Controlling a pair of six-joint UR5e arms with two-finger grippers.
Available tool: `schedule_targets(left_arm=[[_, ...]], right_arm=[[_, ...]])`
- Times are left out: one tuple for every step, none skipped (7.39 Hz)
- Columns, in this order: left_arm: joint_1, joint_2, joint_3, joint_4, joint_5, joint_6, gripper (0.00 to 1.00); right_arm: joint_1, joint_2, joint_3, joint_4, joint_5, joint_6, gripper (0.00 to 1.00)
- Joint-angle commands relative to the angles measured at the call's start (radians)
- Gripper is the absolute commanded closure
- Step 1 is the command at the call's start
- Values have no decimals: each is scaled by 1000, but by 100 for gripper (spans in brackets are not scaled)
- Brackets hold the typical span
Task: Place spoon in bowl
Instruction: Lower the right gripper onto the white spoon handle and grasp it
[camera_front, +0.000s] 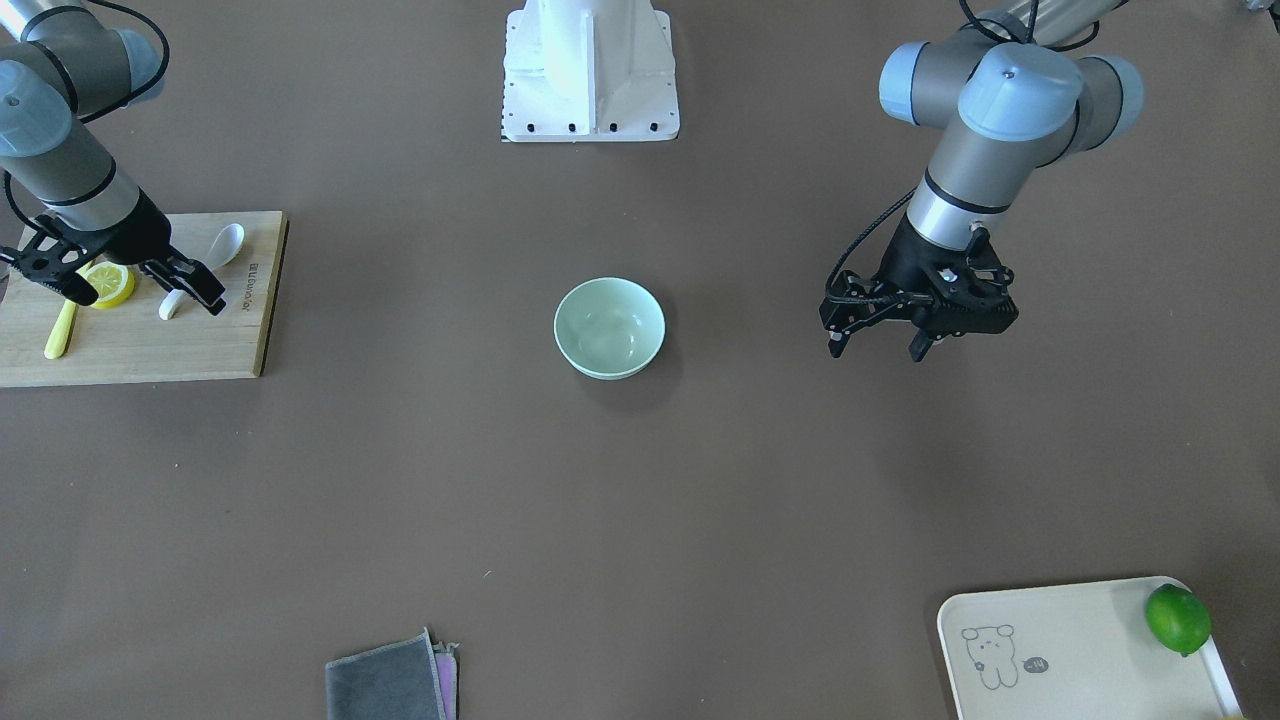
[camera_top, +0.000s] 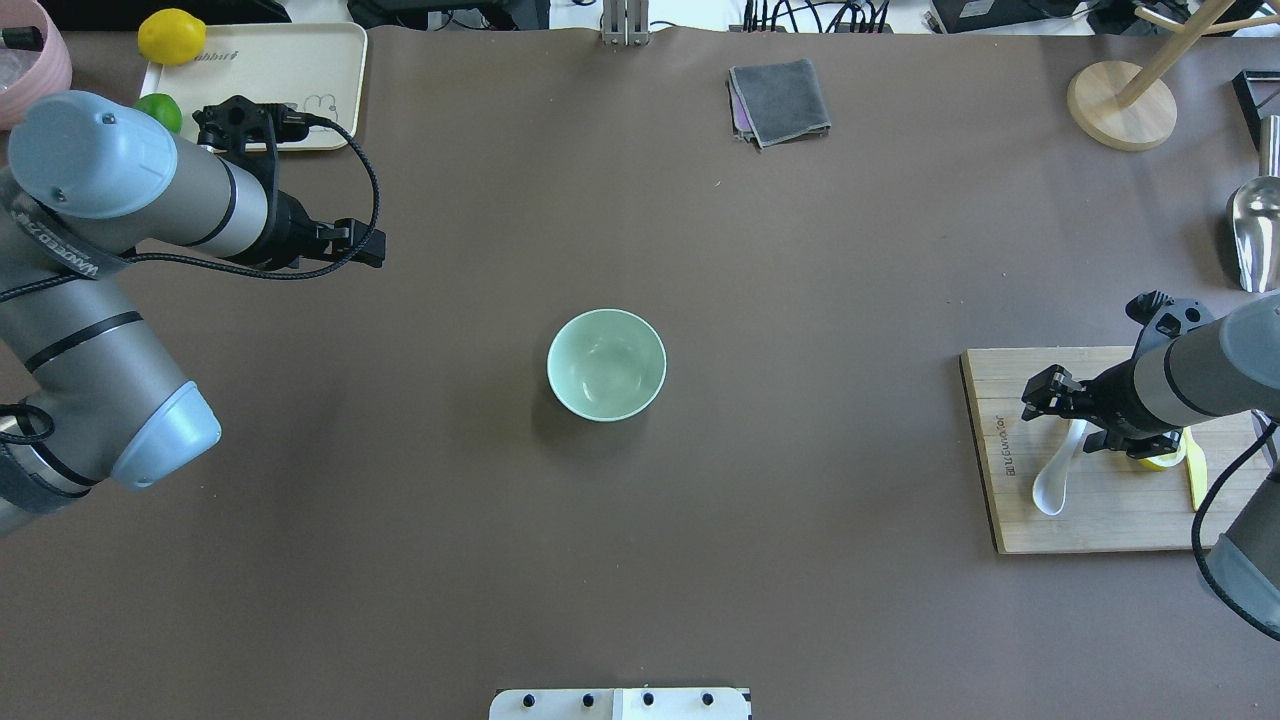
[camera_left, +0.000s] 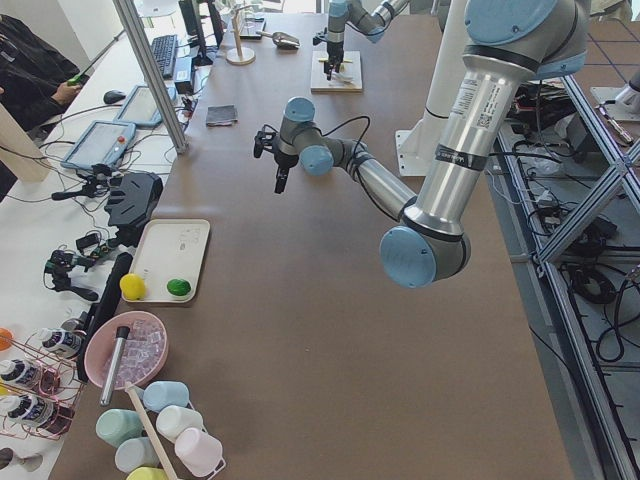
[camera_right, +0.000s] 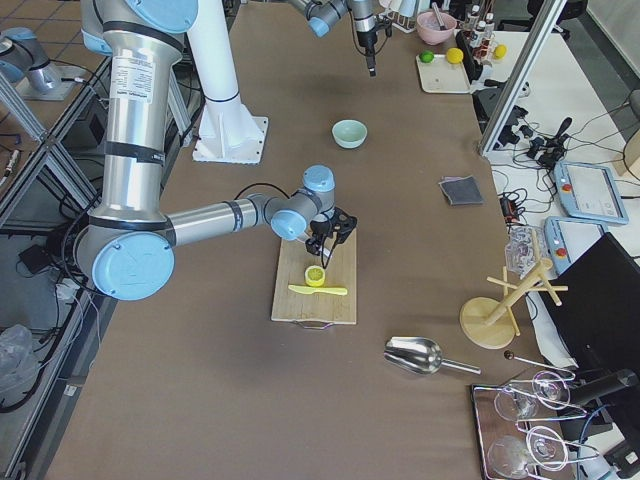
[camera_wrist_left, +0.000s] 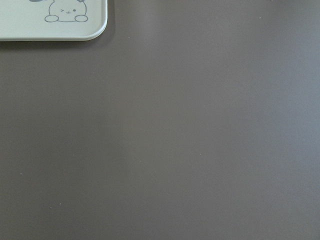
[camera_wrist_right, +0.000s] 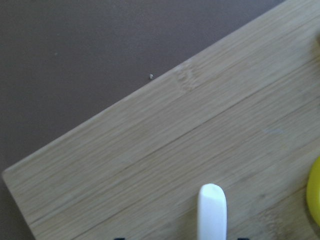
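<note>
The right claw (camera_front: 148, 296) hangs low over the wooden board (camera_front: 150, 345), its fingers spread wide. The spoon (camera_front: 226, 243) lies flat on the board, its handle running in between those fingers. The wrist view shows the handle's tip off-centre in the gap, not clamped. Whether a finger touches it I cannot tell. A lemon slice (camera_front: 110, 284) sits by the claw's other finger, with a yellow knife (camera_front: 60, 330) just beyond. The right wrist points steeply down. The bowl (camera_front: 610, 327) stands empty on the tabletop (camera_front: 640, 500), well apart from this claw and between the two claws. The left claw (camera_front: 878, 350), fingers apart and holding nothing, hovers above bare tabletop with its wrist angled down.
</note>
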Motion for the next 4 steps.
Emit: schedule_targets(left_arm=[[1,-1,-1,0,-1,0,2],[1,-1,-1,0,1,0,2],[1,0,-1,-2,1,0,2],[1,0,-1,-2,1,0,2]], right_arm=[[1,-18,13,0,0,0,32],[1,-33,22,0,0,0,46],[1,-45,33,0,0,0,55],[-1,-52,36,0,0,0,56]])
